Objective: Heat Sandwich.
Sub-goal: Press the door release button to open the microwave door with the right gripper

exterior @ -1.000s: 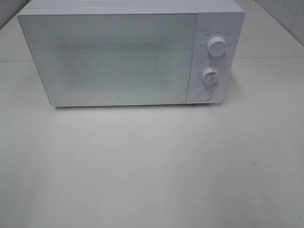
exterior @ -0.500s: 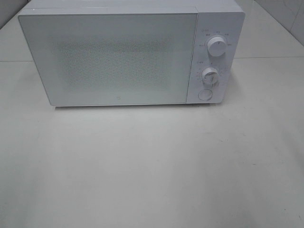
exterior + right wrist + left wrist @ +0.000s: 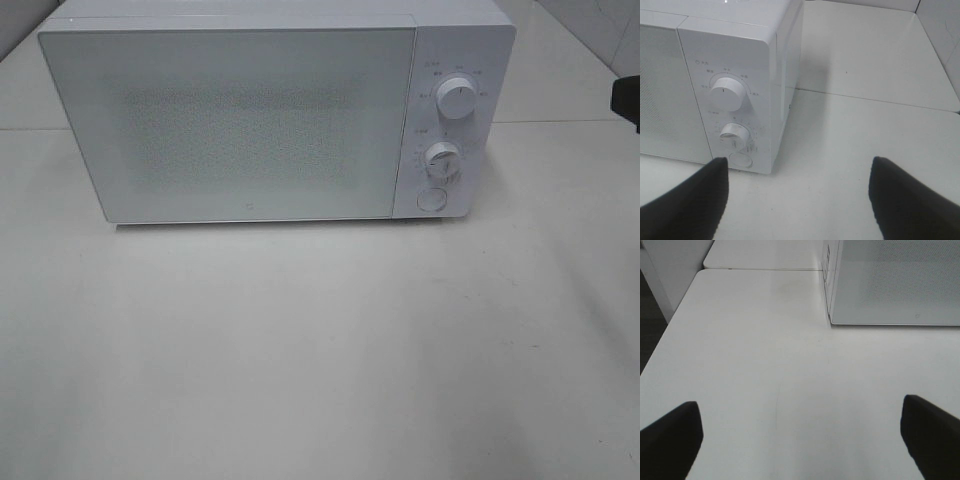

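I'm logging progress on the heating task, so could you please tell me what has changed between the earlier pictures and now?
A dark part of the right arm has come into the high view at its right edge. Nothing was taken hold of or let go. The microwave stays put, its door shut and its knobs unturned.

A white microwave (image 3: 260, 120), door seemingly shut, stands on the pale table (image 3: 320, 350), dials (image 3: 457, 101) above a round button (image 3: 431, 199).
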Controlling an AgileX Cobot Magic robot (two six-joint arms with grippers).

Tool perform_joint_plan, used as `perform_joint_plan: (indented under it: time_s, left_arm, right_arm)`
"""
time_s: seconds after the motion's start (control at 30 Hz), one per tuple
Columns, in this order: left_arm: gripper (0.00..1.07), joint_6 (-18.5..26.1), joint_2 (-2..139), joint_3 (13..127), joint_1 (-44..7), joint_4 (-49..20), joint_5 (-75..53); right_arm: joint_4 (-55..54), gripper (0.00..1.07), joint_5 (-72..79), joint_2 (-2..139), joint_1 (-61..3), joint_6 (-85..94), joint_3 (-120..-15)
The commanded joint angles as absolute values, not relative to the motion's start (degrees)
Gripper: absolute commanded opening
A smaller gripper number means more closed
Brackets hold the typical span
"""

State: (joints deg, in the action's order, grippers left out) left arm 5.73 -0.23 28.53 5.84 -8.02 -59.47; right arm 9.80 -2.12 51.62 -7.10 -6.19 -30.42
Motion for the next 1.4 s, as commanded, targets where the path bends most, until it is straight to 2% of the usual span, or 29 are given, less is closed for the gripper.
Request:
perform_joint_plan:
  time_s: [0.03,0.5,0.77,1.23,1.33,1.4]
  left_arm:
    - [1.03,5.67,-1.83,28.36,6.02,-8.02,-59.36]
    - [1.03,5.67,-1.83,28.36,6.02,-8.02,-59.36]
    - [1.03,5.67,-1.83,28.36,6.02,-8.02,-59.36]
    - [1.03,5.67,-1.83,28.36,6.02,-8.02,-59.36]
    - [1.03,5.67,-1.83,28.36,6.02,-8.02,-59.36]
    - [1.03,5.67,-1.83,28.36,6.02,-8.02,-59.36]
  right_arm:
    - [9.8,0.76,2.52,54.14,-6.65,-6.65,-30.65]
    - [9.8,0.76,16.56,66.41,-6.82,-8.14,-30.54]
    - [8.82,0.76,27.16,70.93,-6.82,-8.14,-26.3]
    - [-3.95,0.76,40.28,72.36,-7.05,-4.64,-14.32]
    - [-5.84,0.76,41.83,72.36,-8.42,-3.95,-13.24]
    - [-9.85,0.76,43.26,72.59,-12.15,0.29,-12.03]
